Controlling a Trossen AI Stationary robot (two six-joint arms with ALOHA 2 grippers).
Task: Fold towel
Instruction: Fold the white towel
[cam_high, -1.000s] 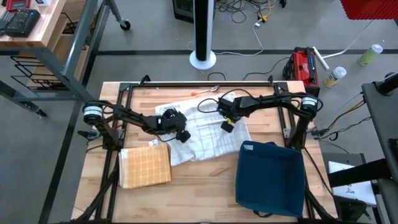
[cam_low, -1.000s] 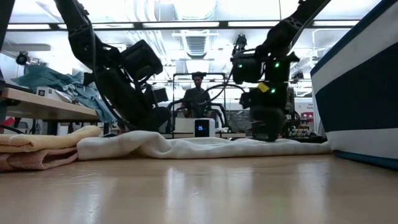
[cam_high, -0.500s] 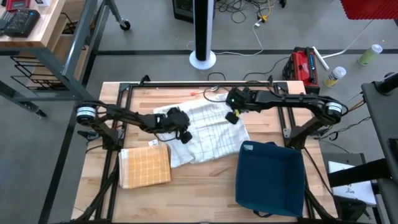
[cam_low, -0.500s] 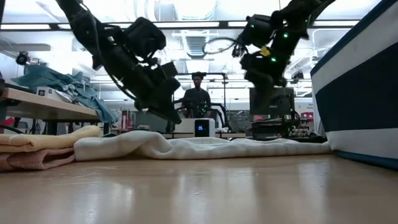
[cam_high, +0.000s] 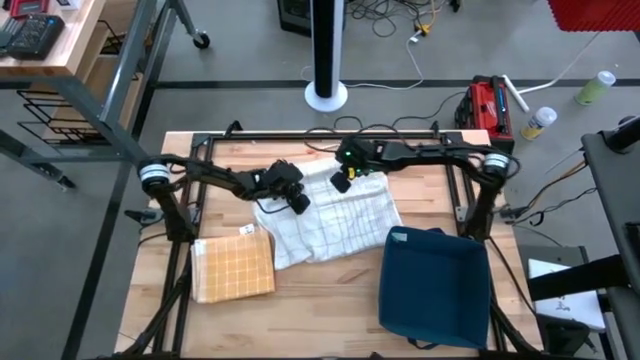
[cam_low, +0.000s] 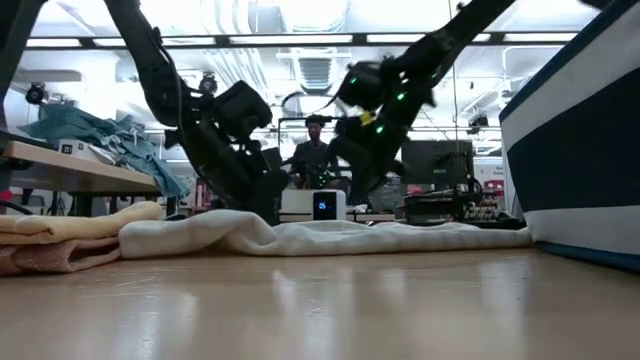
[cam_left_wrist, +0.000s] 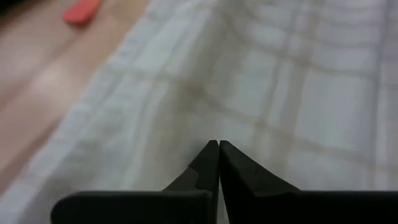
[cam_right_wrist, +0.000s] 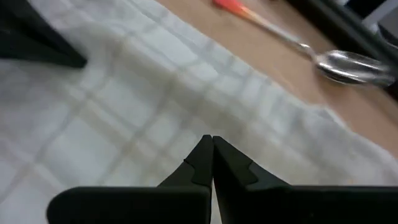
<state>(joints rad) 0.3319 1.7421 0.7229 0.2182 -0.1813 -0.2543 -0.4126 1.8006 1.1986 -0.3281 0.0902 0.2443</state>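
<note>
Both hands have swung to the towel's (cam_high: 330, 215) far edge; left hand (cam_high: 296, 201) and right hand (cam_high: 341, 183) pinched together, empty; fold unstarted.

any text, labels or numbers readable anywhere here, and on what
None can be read.
The small lit device screen behind the white checked towel shows a glowing mark, too small to make out.
The tag at the folded orange towel is too small to read.
The red case on the floor shows no legible lettering.
</note>
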